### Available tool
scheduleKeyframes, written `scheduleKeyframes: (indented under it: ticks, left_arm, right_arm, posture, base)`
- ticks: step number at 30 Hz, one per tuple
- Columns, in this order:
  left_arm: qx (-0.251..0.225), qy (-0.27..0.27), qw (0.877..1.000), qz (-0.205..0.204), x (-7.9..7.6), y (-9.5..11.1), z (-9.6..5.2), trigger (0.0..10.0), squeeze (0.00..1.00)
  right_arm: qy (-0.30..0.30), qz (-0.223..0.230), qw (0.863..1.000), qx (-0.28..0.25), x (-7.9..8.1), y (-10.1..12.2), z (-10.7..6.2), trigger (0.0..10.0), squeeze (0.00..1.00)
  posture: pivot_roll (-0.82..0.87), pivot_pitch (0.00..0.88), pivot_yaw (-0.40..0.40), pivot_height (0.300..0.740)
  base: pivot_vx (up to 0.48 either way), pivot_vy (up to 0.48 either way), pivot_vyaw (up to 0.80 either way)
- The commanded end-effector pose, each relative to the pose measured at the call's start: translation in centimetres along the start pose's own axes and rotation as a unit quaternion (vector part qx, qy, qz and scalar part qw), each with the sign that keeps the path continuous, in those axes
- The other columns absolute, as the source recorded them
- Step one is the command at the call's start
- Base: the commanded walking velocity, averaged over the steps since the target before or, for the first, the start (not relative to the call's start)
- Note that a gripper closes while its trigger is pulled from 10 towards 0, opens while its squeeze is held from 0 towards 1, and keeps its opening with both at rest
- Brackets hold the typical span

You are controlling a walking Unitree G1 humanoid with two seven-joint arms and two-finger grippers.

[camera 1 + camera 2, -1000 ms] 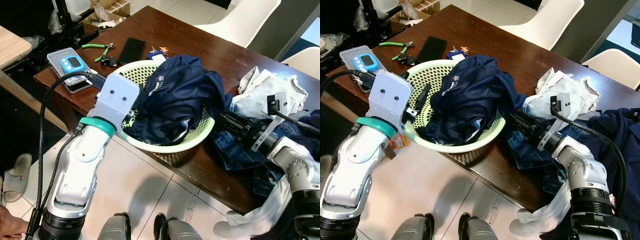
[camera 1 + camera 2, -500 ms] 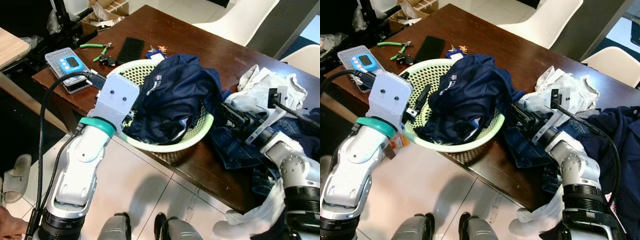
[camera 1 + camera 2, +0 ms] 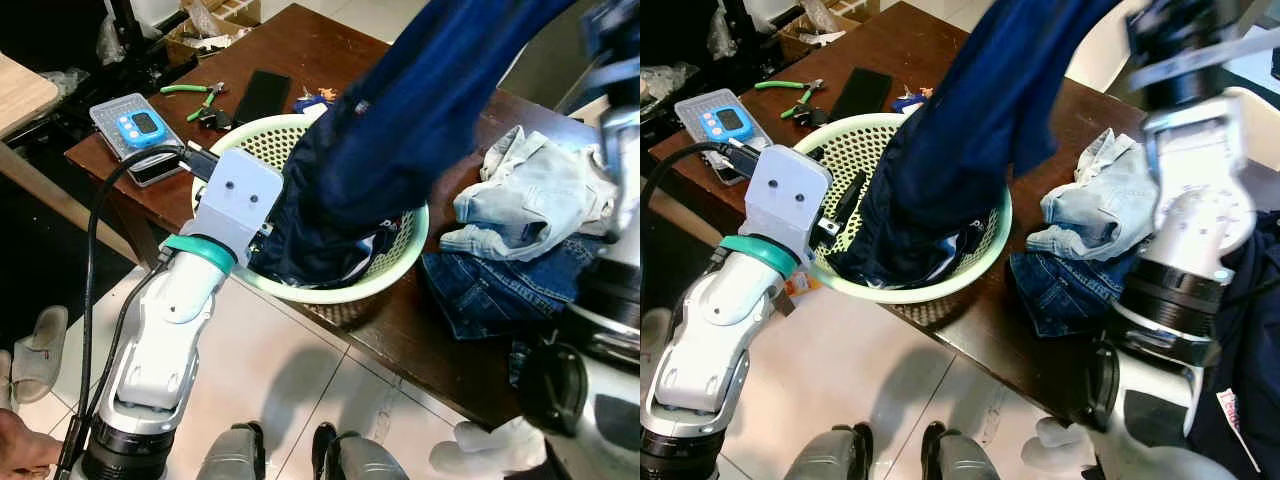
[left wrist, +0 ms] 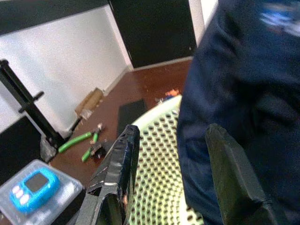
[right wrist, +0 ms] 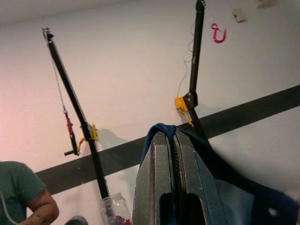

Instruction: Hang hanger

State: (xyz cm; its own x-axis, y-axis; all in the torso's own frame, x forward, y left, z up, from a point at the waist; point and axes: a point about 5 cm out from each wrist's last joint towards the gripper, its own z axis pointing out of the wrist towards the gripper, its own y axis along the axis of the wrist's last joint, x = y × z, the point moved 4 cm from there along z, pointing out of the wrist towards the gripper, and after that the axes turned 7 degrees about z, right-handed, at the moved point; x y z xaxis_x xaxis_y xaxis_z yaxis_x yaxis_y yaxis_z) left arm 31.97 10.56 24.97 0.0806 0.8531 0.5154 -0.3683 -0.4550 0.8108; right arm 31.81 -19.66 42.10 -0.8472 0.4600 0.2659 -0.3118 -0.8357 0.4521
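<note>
A navy garment stretches up from the pale green mesh basket, with its lower part still lying in the basket. My right gripper is shut on a fold of the garment's cloth, held high above the table. My right arm rises on the right. My left gripper is open at the basket's near left rim, one finger inside the basket beside the hanging cloth. I see no hanger.
On the brown table lie light denim clothes, dark jeans, a blue device in a clear case, green pliers and a black phone. A person's arm and black stands appear in the right wrist view.
My right arm has risen from table level and pulled the navy garment up out of the basket. The left arm has stayed at the basket's rim.
</note>
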Motion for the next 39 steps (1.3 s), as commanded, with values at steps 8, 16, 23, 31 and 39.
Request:
scheduleKeyframes:
  ticks: [8, 16, 23, 31, 39]
  left_arm:
    - [-0.068, -0.001, 0.998, 0.000, -0.3, 3.0, 1.1, 10.0, 0.00]
    - [-0.057, -0.003, 0.998, 0.000, -0.6, 2.3, 0.7, 10.0, 0.00]
    - [-0.051, 0.002, 0.999, -0.001, -0.6, 1.9, 0.5, 10.0, 0.00]
    - [-0.075, 0.058, 0.995, -0.014, 1.7, 3.0, 1.2, 10.0, 0.00]
    - [-0.040, 0.034, 0.998, -0.015, 0.9, 1.3, 0.8, 10.0, 0.00]
  right_arm:
    - [0.083, -0.069, 0.976, 0.189, 3.0, -6.8, -2.0, 0.0, 0.00]
    - [0.008, -0.095, 0.985, 0.141, 1.1, -6.2, -1.5, 1.4, 0.00]
    - [-0.024, -0.081, 0.995, 0.048, 0.9, -4.2, -0.3, 10.0, 0.00]
    - [-0.002, -0.023, 0.999, -0.042, 2.1, -1.7, 0.4, 10.0, 0.00]
    - [0.002, -0.045, 0.999, -0.025, 1.8, -1.9, -0.9, 10.0, 0.00]
  posture:
    - [0.07, 0.085, -0.021, 0.740]
    - [0.08, 0.079, -0.016, 0.740]
    - [0.08, 0.071, -0.007, 0.740]
    - [0.08, 0.064, -0.009, 0.740]
    - [0.08, 0.062, 0.000, 0.740]
  base:
    - [0.000, 0.000, 0.00]
    - [0.000, 0.000, 0.00]
    - [0.000, 0.000, 0.00]
    - [0.000, 0.000, 0.00]
    - [0.000, 0.000, 0.00]
